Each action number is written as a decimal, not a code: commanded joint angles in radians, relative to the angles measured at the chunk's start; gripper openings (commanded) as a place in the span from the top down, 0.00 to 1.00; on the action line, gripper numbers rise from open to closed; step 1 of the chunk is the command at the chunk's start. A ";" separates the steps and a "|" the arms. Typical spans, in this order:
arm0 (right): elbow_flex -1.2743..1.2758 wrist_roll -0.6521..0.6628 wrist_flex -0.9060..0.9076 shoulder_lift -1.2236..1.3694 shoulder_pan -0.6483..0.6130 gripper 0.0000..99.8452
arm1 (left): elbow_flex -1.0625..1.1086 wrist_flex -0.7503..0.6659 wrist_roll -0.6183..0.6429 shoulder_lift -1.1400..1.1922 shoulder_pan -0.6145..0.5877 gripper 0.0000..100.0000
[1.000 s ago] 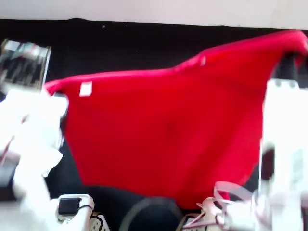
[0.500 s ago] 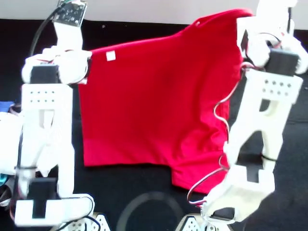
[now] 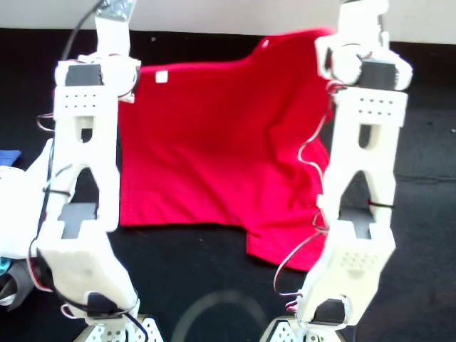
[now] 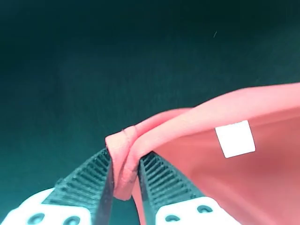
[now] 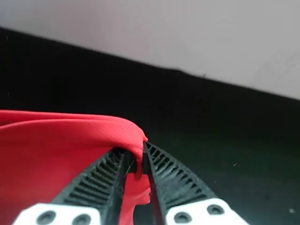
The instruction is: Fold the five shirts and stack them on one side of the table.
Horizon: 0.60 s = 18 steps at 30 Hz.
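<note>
High view: I have the red shirt [image 3: 214,157] hanging spread between the two arms over the black table [image 3: 178,285]. The left arm [image 3: 84,142] stands at one top corner and the right arm [image 3: 363,142] at the other. The top edge sits higher at the right arm's end. A small white tag [image 3: 161,77] is on the fabric just beside the left arm's corner. The lower hem hangs unevenly, with one part drooping lower near the right arm. I cannot tell whether it touches the table. A bit of something blue [image 3: 7,157] shows at the table's edge beyond the left arm

Left wrist view: the left gripper [image 4: 124,161] is clamped on a bunched fold of the shirt's edge [image 4: 123,154], with both ribbed fingers [image 4: 96,176] pressed against it. The white tag [image 4: 235,138] lies near the pinch, on the sheet of fabric running away from it. Dark table is behind

Right wrist view: the right gripper [image 5: 136,161] is closed tight on the shirt's rolled edge [image 5: 70,140], and the fabric drapes off to one side of the jaws. Behind it the black table meets a pale wall [image 5: 187,33]
</note>
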 commanded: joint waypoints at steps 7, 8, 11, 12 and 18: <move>-0.041 0.000 -0.019 0.127 -0.008 0.99 | -0.142 0.003 0.000 0.188 0.012 0.99; -0.042 0.000 -0.036 0.127 -0.008 0.99 | -0.156 0.002 0.000 0.202 0.012 0.99; -0.038 0.000 -0.053 0.128 -0.010 0.99 | -0.188 0.005 0.000 0.234 0.012 0.99; -0.024 0.000 -0.027 0.128 -0.018 0.99 | -0.189 0.006 0.000 0.240 0.012 0.99; 0.147 0.000 0.101 0.130 -0.061 0.99 | -0.188 0.147 -0.002 0.278 0.022 0.99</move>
